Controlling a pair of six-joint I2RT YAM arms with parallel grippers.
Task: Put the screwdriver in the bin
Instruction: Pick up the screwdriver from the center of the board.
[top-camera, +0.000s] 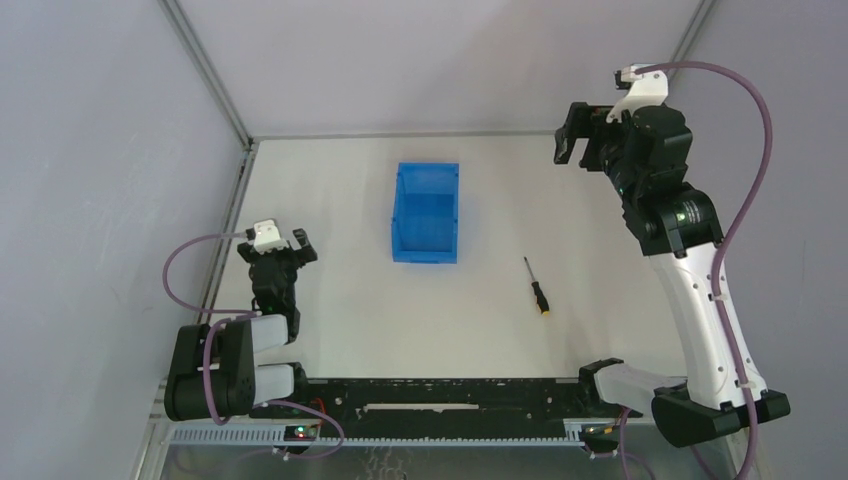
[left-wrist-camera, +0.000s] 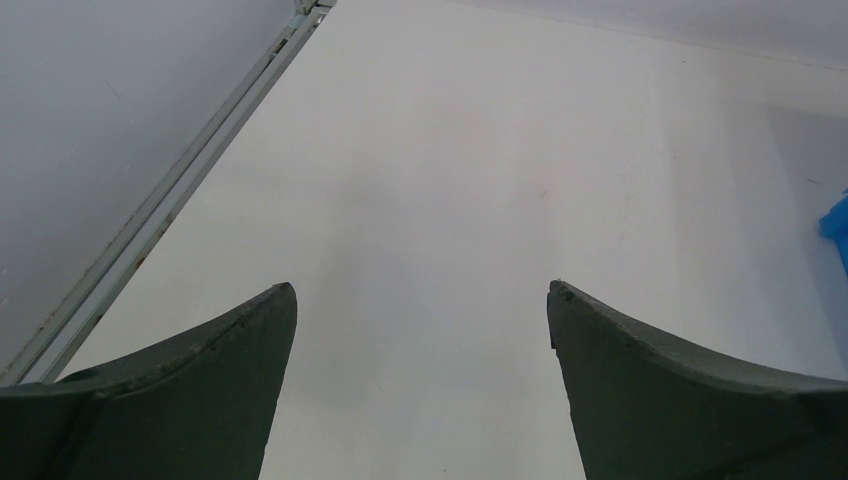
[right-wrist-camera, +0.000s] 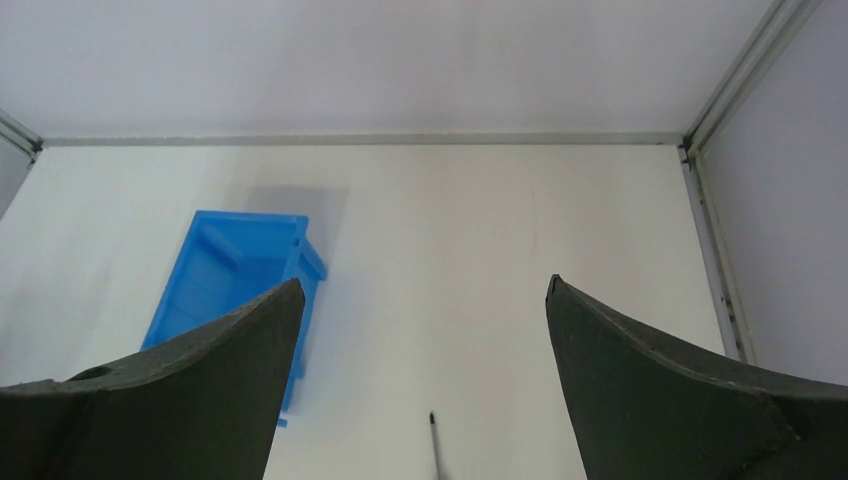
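The screwdriver (top-camera: 536, 287) lies flat on the white table, right of the bin, its black and yellow handle toward the near edge. Only its thin shaft tip (right-wrist-camera: 436, 445) shows in the right wrist view. The blue bin (top-camera: 427, 212) stands upright at mid table and looks empty; it also shows in the right wrist view (right-wrist-camera: 225, 275). My right gripper (top-camera: 574, 147) is open, raised high over the far right of the table, well above the screwdriver. My left gripper (top-camera: 288, 245) is open and empty, low at the left, apart from the bin.
An aluminium frame rail (top-camera: 232, 205) runs along the table's left edge, close to the left gripper. Grey enclosure walls stand at the back and both sides. A black rail (top-camera: 440, 392) with the arm bases lies along the near edge.
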